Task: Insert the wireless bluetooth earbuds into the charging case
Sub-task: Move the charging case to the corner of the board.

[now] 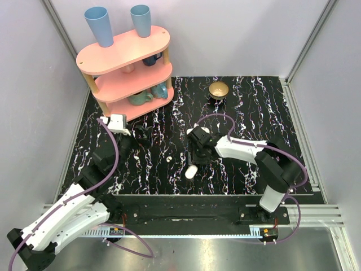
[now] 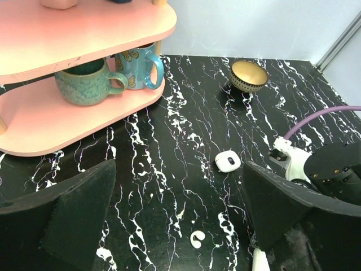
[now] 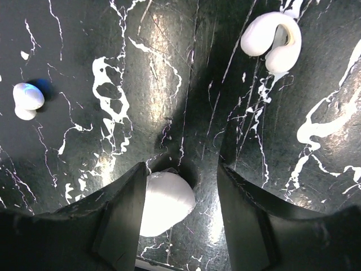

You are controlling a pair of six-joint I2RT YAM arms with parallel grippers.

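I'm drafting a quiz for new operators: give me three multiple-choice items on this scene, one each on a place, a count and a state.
1. Where does the curved earbud lie? A in the bowl; B on the table; C in a mug.
2. How many blue cups stand on the shelf top? A one; B two; C four.
3. How is the left end effector? A shut on the earbud; B shut on a mug; C open, holding nothing.
Key: 1 B, it rests on bare marble; 2 B, two show from above; 3 C, its fingers stand wide apart, touching nothing.
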